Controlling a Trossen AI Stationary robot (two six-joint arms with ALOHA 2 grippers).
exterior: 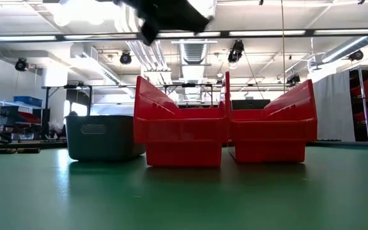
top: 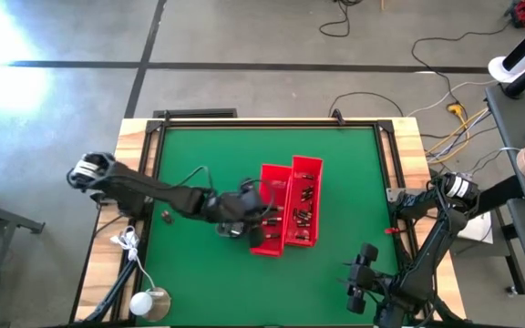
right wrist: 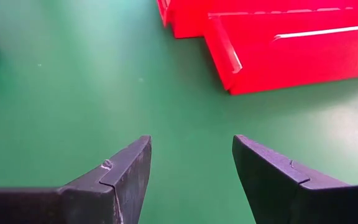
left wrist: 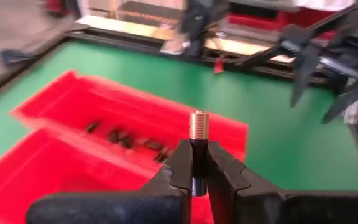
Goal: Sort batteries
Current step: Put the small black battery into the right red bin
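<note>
Batteries [top: 303, 205] scattered in two red bins [top: 292, 173] mid-table [top: 199, 155]. One battery [left wrist: 198, 134] pinched upright in left gripper [left wrist: 196, 171] above near bin. Right gripper [right wrist: 191, 162] parked at table edge, jaws spread, nothing held.

This was a large industrial lab or workshop hall. Above the green bench [exterior: 184, 198] ran exposed ceiling ducts [exterior: 197, 54], strip lights [exterior: 267, 32] and hanging cameras [exterior: 236, 52], while the high view showed a bare concrete floor [top: 244, 36] strewn with loose cables [top: 445, 91] beside the wood-edged robot station.
</note>
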